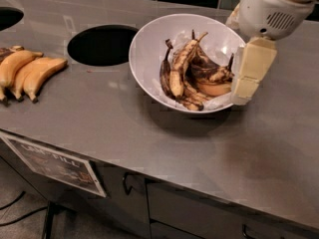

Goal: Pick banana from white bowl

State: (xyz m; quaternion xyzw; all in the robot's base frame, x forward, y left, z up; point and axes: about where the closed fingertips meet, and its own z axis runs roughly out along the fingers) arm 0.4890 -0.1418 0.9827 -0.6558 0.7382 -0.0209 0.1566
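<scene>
The white bowl (147, 44) stands on the grey steel counter, right of centre. Several overripe bananas lie piled in it, peels dark brown-black with yellow streaks; the nearest the middle is a banana (178, 69) with its stem pointing up. My gripper (249, 76), cream-coloured under a white arm housing, hangs at the bowl's right rim, overlapping the rim and just right of the pile. It holds nothing that I can see.
Three plump orange-yellow bananas (30, 71) lie at the counter's left edge. A round hole (102, 45) opens in the counter left of the bowl, another (7, 16) at far left. A labelled sign (55, 163) hangs below the counter's front edge.
</scene>
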